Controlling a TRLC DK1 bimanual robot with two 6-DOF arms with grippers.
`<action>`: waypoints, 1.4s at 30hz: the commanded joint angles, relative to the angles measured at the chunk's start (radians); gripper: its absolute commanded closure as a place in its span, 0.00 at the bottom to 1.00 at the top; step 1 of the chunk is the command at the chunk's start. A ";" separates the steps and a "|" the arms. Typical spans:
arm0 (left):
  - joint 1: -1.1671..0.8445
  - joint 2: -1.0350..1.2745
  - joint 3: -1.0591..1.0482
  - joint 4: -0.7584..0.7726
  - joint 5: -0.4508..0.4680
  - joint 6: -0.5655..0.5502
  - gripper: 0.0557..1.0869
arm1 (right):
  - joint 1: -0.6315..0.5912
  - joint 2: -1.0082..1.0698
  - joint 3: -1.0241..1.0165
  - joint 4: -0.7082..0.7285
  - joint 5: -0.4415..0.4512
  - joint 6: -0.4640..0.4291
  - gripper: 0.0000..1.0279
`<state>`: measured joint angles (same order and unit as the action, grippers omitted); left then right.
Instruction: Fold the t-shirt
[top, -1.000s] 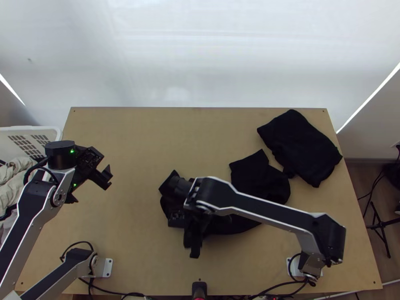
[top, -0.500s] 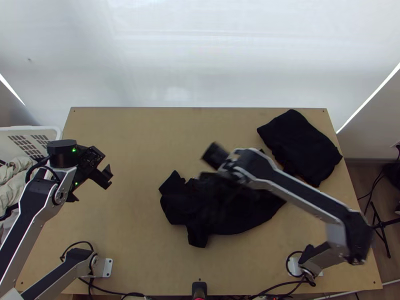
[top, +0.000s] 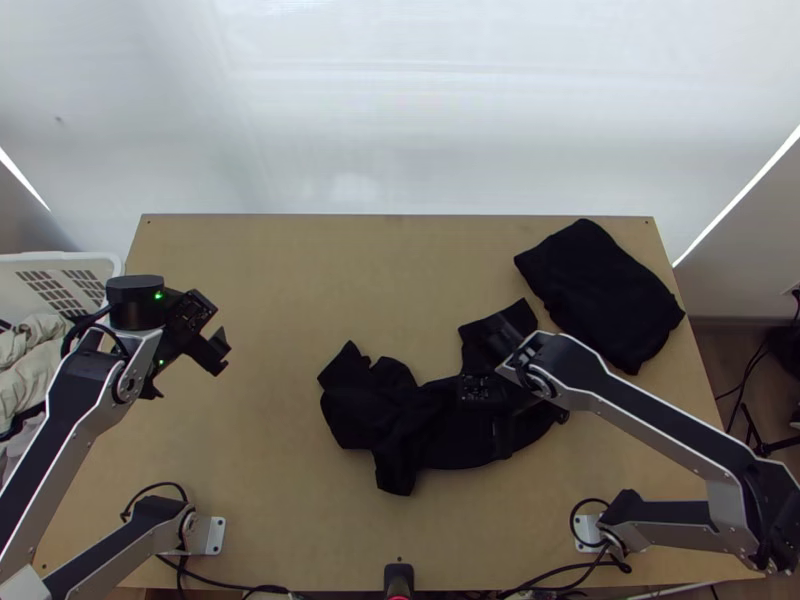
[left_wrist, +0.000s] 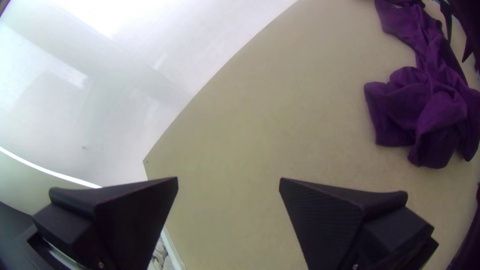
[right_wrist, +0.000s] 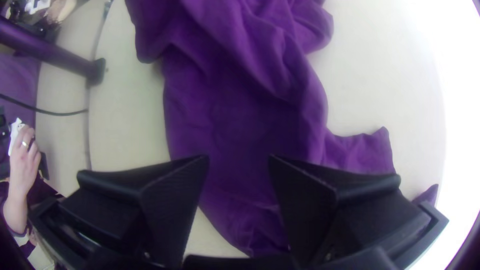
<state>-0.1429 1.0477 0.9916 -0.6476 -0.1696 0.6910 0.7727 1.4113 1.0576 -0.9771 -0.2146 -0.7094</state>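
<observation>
1. Black, soft cloth t-shirt (top: 355, 405): you have it lying on the light wooden table (top: 260, 280), around the middle and somewhat toward the near side. Its left part is bunched into loose, raised folds, with one flap pointing toward the far side and another toward the near edge. Its right part lies flatter, with a curved near edge and a squarish flap running out toward the far side.

2. Your right gripper (top: 533, 425) is over the flatter right part of the shirt. Its two wide flat black fingers stand well apart, and you can see the cloth in the gap, beneath and beyond them; they have hold of nothing. Whether their undersides touch the fabric, you can't tell.

3. Your left gripper (top: 188, 374) is over the table's left side, well apart from the shirt. Its fingers are spread wide, with bare table visible between the tips, and they have hold of nothing.

4. Toward the far right of the table, you have a second black cloth (top: 600, 290), folded into a compact bundle, near the shirt's far flap.

5. Beside the table's left edge, you'll find a white plastic basket (top: 75, 262) with pale, crumpled fabric (top: 30, 345) inside.
</observation>
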 joint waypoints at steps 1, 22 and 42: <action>-0.004 0.009 0.001 0.006 -0.005 -0.004 0.04 | -0.049 -0.023 -0.051 0.067 0.026 -0.036 0.48; -0.006 0.026 -0.005 0.028 -0.008 -0.007 0.04 | 0.023 0.095 0.056 0.160 0.023 0.070 0.48; 0.006 0.023 -0.018 0.037 -0.008 -0.004 0.04 | 0.068 0.052 0.033 0.152 -0.062 0.120 0.48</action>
<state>-0.1371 1.0679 0.9760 -0.6174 -0.1780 0.6861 0.8352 1.4551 1.1095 -0.8223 -0.2485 -0.5835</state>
